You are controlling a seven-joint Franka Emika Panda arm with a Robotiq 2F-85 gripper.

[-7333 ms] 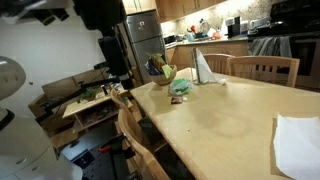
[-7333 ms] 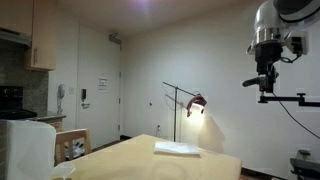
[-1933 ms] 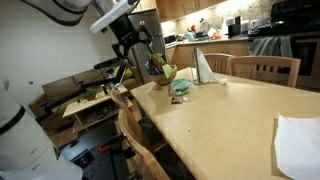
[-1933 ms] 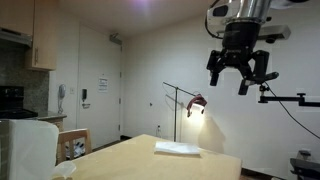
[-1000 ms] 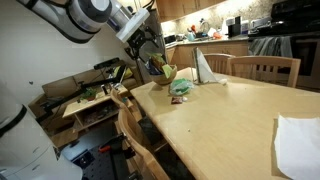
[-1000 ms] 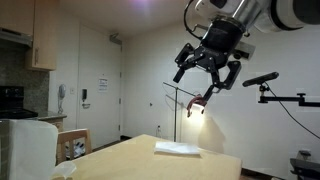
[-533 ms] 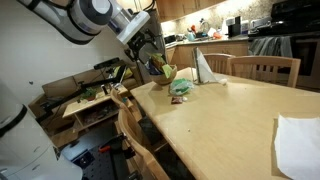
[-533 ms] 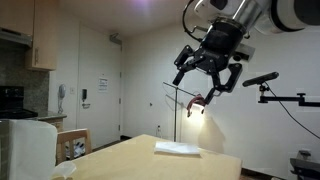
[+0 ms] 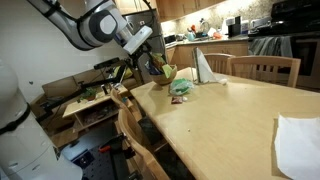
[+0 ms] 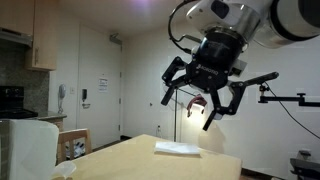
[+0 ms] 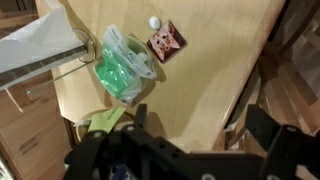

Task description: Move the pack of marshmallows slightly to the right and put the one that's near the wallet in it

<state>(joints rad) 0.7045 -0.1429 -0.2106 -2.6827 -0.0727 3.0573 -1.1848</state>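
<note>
- Evidently nothing of the task is done yet: the pack of marshmallows (image 11: pixel 122 68) lies untouched on the table (image 11: pixel 205 95). The gripper (image 10: pixel 192 105) hangs in the air above that end of the table, its jaws spread wide and holding nothing.
- In the wrist view the loose marshmallow (image 11: pixel 154 22) sits on the bare wood just beside the wallet (image 11: pixel 167 40), apart from the pack.
- Both steps are left: shifting the pack to the right, then picking up the loose marshmallow and dropping it in.
- The pack is a see-through green bag with pale lumps inside; whether its mouth is open cannot be told.
- A tan bowl (image 9: pixel 164 73) stands near the pack, with a white napkin (image 9: pixel 203 67) close by. Something dark sticks out of the bowl, too small to name.
</note>
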